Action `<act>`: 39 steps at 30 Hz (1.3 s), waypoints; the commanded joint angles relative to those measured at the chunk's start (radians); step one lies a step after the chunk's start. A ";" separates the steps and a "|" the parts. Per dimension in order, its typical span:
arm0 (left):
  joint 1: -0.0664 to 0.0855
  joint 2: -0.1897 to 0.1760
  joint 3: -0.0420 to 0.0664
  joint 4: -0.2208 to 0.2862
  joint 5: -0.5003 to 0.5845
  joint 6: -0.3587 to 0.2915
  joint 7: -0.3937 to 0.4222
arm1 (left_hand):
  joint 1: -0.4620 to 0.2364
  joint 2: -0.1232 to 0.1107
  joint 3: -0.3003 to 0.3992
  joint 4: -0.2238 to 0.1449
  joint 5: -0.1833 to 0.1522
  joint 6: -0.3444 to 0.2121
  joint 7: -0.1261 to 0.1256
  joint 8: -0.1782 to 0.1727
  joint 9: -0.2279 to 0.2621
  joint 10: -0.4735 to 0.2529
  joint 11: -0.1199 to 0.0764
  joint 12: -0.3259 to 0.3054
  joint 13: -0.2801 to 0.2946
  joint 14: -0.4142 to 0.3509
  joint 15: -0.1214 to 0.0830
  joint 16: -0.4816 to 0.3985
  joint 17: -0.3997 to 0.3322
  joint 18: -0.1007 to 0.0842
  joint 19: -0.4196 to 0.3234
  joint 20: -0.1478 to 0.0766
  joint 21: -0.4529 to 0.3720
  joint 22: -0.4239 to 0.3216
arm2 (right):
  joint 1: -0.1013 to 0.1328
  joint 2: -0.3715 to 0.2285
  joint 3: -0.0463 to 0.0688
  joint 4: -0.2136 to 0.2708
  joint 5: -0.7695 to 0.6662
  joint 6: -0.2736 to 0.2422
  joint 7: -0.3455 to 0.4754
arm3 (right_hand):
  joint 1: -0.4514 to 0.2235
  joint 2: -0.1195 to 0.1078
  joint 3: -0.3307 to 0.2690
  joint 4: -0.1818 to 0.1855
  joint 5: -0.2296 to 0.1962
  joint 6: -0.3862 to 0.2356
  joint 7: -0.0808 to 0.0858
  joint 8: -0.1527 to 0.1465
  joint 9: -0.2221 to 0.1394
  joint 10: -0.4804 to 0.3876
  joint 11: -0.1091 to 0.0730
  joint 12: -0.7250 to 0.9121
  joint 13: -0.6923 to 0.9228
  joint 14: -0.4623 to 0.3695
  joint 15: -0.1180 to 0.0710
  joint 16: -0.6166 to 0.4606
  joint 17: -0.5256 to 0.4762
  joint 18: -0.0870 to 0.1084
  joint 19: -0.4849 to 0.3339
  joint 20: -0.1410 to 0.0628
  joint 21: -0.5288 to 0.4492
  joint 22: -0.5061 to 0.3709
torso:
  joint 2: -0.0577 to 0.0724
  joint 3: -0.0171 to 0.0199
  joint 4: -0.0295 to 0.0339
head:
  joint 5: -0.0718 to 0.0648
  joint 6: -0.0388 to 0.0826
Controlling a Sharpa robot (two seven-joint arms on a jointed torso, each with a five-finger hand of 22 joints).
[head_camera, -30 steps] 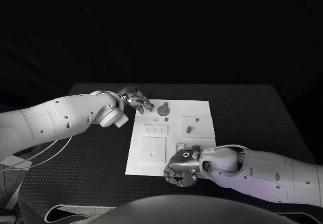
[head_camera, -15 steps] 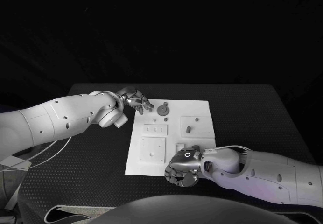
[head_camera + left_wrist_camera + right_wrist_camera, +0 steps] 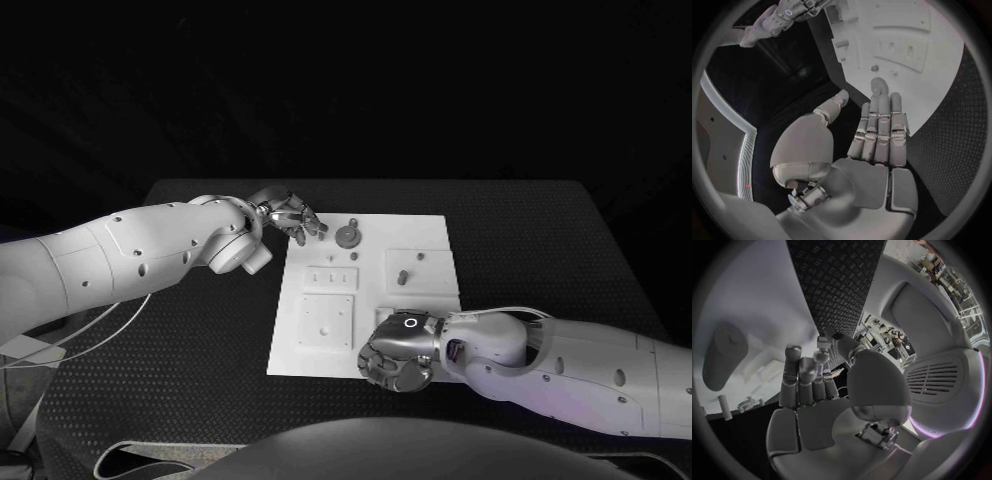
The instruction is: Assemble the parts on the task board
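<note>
The white task board (image 3: 427,236) lies in the middle of the black table. A round grey part (image 3: 351,237) sits near its far left corner, a small peg part (image 3: 407,275) stands in a raised block, and small pieces (image 3: 335,277) sit in a row. My left hand (image 3: 296,218) hovers at the far left corner, fingers straight and holding nothing (image 3: 878,131), with the round part (image 3: 878,86) just past its fingertips. My right hand (image 3: 401,355) is over the board's near edge, fingers curled and holding nothing (image 3: 807,385).
The board (image 3: 898,25) has several raised square blocks, one (image 3: 327,321) near the left front. Black patterned table (image 3: 202,330) surrounds the board on all sides. My right arm (image 3: 577,365) lies across the near right of the table.
My right hand has turned and shifted slightly right and onto the board's near edge. The left hand has stayed where it was.
</note>
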 commanded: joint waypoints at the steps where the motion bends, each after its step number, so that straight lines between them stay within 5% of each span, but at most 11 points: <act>1: 0.000 0.000 0.001 0.003 0.007 0.014 0.006 | -0.003 0.006 -0.006 -0.001 -0.004 -0.005 0.002 0.006 -0.001 0.007 -0.002 -0.005 -0.001 0.004 -0.001 -0.007 0.002 0.014 0.004 0.000 -0.006 -0.002 | 0.005 -0.005 0.004 0.009 0.017 -0.044 -0.029 | -0.011 0.001 0.002 0.003 0.002 0.046 0.053 -0.004 -0.001 0.000 0.001 0.006 -0.002 0.007 -0.002 0.004 -0.001 0.007 0.009 0.001 0.002 0.015 | 0.000 -0.0006 0.0005 | -0.001 0.000; 7: 0.000 -0.003 0.000 0.008 0.007 0.023 0.004 | -0.004 0.005 -0.007 -0.001 -0.004 -0.005 0.003 0.006 -0.002 0.007 -0.002 -0.006 -0.002 0.004 0.000 -0.008 0.003 0.013 0.004 0.000 -0.006 -0.002 | 0.008 -0.002 0.029 -0.010 0.016 -0.059 -0.051 | -0.012 -0.003 0.003 0.003 0.002 0.046 0.053 -0.006 -0.001 0.000 0.001 0.007 -0.004 0.008 -0.002 0.004 -0.002 0.007 0.010 0.000 0.002 0.015 | 0.000 0.0000 0.0012 | -0.002 0.000; 21: 0.000 -0.002 0.000 0.015 0.007 0.028 0.003 | -0.008 0.004 -0.011 0.000 -0.004 -0.007 0.003 0.006 -0.003 0.007 -0.001 -0.009 -0.002 0.004 0.000 -0.011 0.005 0.013 0.003 0.000 -0.007 -0.004 | 0.020 0.035 0.044 -0.096 0.012 -0.065 -0.107 | -0.020 -0.011 0.005 0.007 0.001 0.043 0.054 -0.013 -0.002 0.000 0.002 0.011 -0.012 0.009 -0.001 0.004 -0.003 0.007 0.013 0.000 0.000 0.015 | 0.000 -0.0005 0.0003 | -0.003 0.000; 30: 0.001 -0.007 0.000 0.020 0.007 0.041 -0.006 | -0.015 0.002 -0.016 0.004 -0.004 -0.009 0.005 0.006 -0.005 0.006 0.000 -0.012 -0.003 0.004 0.001 -0.014 0.008 0.013 0.003 0.001 -0.008 -0.005 | 0.020 0.052 0.077 -0.110 0.022 -0.152 -0.148 | -0.023 -0.013 0.007 0.010 0.002 0.042 0.055 -0.017 -0.002 0.000 0.003 0.013 -0.015 0.011 -0.001 0.005 -0.004 0.007 0.015 -0.001 0.000 0.014 | 0.001 0.0011 0.0021 | -0.005 0.000; 35: 0.001 -0.013 0.000 0.021 0.024 0.044 -0.015 | -0.032 0.001 -0.031 0.011 -0.003 -0.011 0.005 0.007 -0.007 0.009 -0.001 -0.016 -0.004 0.005 0.000 -0.018 0.015 0.013 0.003 0.000 -0.008 -0.008 | 0.021 0.052 0.114 -0.118 0.034 -0.167 -0.171 | -0.023 -0.014 0.009 0.011 0.002 0.041 0.055 -0.018 -0.002 0.001 0.003 0.015 -0.018 0.013 -0.001 0.006 -0.004 0.007 0.018 -0.002 0.000 0.014 | 0.000 0.0004 0.0006 | -0.008 0.000; 39: 0.001 -0.012 0.000 0.022 0.024 0.044 -0.014 | -0.034 0.001 -0.034 0.011 -0.003 -0.011 0.005 0.007 -0.008 0.010 -0.001 -0.017 -0.004 0.005 0.000 -0.019 0.016 0.013 0.003 0.000 -0.008 -0.008 | 0.026 0.058 0.117 -0.136 0.051 -0.157 -0.177 | -0.023 -0.015 0.010 0.012 0.002 0.043 0.055 -0.019 -0.002 0.001 0.003 0.016 -0.019 0.014 -0.001 0.006 -0.004 0.007 0.019 -0.003 0.000 0.014 | 0.000 -0.0009 0.0010 | -0.010 0.000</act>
